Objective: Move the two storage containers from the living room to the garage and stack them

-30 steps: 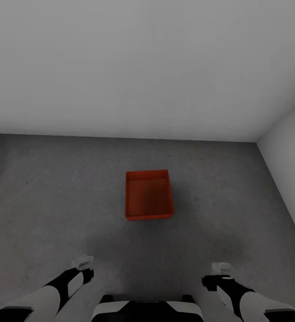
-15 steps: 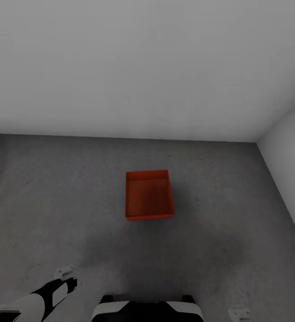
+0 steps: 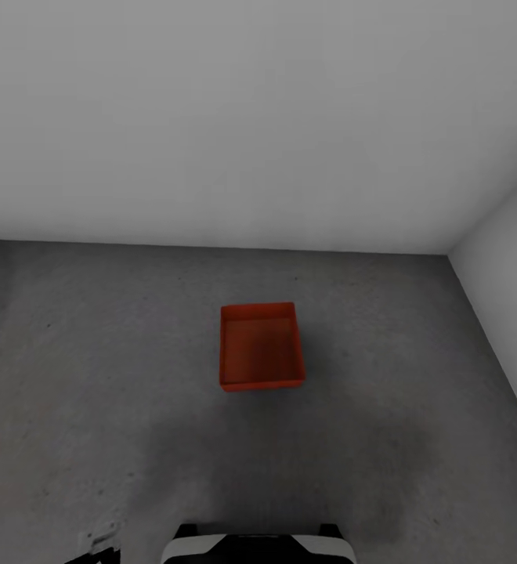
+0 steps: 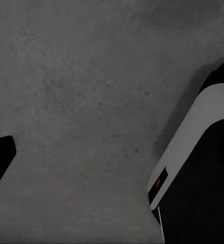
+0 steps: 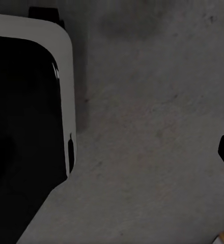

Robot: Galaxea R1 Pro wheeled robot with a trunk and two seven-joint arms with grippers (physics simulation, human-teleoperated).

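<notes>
So I'm in the garage, looking down at one orange-red bin [image 3: 261, 347] sitting flat on the grey concrete floor [image 3: 94, 376], pretty much dead ahead of me and a good way short of the white back wall [image 3: 258, 117]. It's upright, open top facing up, and as far as I can see there's nothing in it, just the bare ribbed bottom with a bit of shadow across it. Can't make out whether it's one bin or two nested, it just reads as a single box from here. The side wall [image 3: 509, 258] comes in on my right, well apart from the bin. My base [image 3: 258, 546] pokes in at the lower edge of the head view, with its shadow spread over the floor between me and the bin. My left gripper [image 3: 95, 540] is barely peeking in down low beside the base, near nothing, and I honestly can't tell if the fingers are spread or pressed together. Both wrist views point at speckled concrete with a chunk of my black and white base alongside; my right fingers I can't judge either.
</notes>
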